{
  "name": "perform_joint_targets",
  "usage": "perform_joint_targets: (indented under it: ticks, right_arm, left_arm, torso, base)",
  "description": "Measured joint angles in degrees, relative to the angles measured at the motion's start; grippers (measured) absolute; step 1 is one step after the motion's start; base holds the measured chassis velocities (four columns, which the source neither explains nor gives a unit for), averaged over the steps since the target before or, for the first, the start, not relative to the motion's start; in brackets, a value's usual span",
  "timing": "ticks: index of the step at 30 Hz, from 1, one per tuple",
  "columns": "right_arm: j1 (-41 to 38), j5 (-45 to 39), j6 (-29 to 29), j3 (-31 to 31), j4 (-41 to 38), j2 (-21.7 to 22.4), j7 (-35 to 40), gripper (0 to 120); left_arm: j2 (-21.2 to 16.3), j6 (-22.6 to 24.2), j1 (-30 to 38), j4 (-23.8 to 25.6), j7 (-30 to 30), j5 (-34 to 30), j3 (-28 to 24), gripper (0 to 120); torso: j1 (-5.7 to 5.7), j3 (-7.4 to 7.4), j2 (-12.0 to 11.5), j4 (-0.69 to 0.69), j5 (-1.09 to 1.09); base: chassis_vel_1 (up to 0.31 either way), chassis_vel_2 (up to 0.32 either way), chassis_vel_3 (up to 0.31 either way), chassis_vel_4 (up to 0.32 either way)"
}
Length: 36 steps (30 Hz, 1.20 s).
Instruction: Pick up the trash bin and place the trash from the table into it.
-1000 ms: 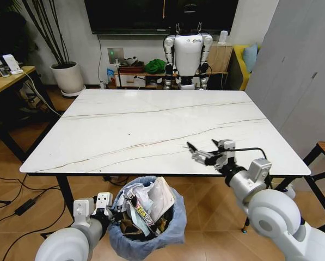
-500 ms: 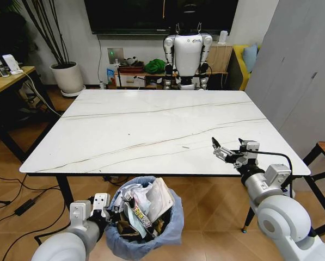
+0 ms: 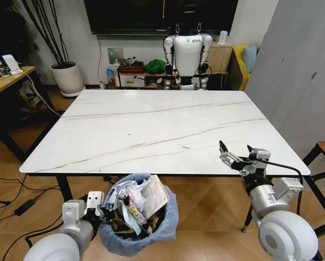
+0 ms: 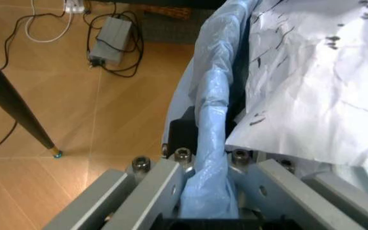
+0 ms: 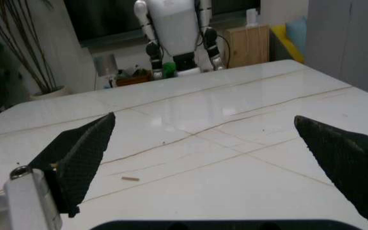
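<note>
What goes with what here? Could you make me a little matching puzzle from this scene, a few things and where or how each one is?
Things:
1. left gripper
2. right gripper
3. round trash bin with crinkly blue-grey bag
4. white marble-look table with dark veins

States:
A. stuffed with crumpled papers and wrappers
B. open, above the table's near right corner
C. clamped on the bag-covered rim
D. nearly bare, one tiny scrap left

Pairs: 1-C, 2-B, 3-A, 4-D

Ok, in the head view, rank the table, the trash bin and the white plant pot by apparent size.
1. The table, by far the largest.
2. The trash bin, held at its rim by the left claw.
3. The white plant pot; it stands farther back, so its true size is unsure.
</note>
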<state>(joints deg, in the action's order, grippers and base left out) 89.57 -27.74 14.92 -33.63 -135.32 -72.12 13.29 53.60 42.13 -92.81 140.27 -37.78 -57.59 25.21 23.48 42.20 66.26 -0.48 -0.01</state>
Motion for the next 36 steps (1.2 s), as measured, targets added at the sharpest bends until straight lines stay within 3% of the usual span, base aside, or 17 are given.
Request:
perform_joint_targets:
  ticks: [2, 4, 12, 28, 36]
  right_arm:
    - [0.67, 0.85, -1.57, -0.07, 0.40, -0.26, -0.73, 100]
    - [3.08, 3.47, -7.10, -0.04, 1.36, -1.36, -3.14, 100]
    - [8.97, 11.06, -13.63, 0.43, 2.19, -3.20, -4.67, 100]
    - [16.63, 12.46, -16.62, -1.98, 1.03, -4.74, -7.58, 100]
    - [16.14, 12.19, -16.37, -1.02, 0.94, -4.92, -7.59, 100]
  left_arm:
    - [0.00, 0.00, -0.21, 0.09, 0.02, 0.04, 0.23, 0]
    - [-0.18, 0.00, -0.65, 0.50, 0.06, -0.02, 0.76, 0]
    - [-0.44, 0.00, -1.19, 0.78, 0.09, -0.16, 0.83, 0]
    - [-0.58, 0.00, -0.90, 0.88, 0.09, -0.27, 0.63, 0]
    - [-0.65, 0.00, -0.80, 0.84, -0.17, -0.33, 0.58, 0]
  torso:
    - [0.00, 0.00, 0.00, -0.01, 0.01]
    - [0.00, 0.00, 0.00, -0.01, 0.01]
    - [0.00, 0.00, 0.00, -0.01, 0.00]
    - [-0.02, -0.02, -0.06, -0.02, 0.00]
    - [-0.81, -0.93, -1.76, -0.01, 0.01]
  base:
    - [0.000, 0.000, 0.000, 0.000]
    - [0.000, 0.000, 0.000, 0.000]
    - [0.000, 0.000, 0.000, 0.000]
    - [0.000, 0.000, 0.000, 0.000]
    - [0.000, 0.000, 0.000, 0.000]
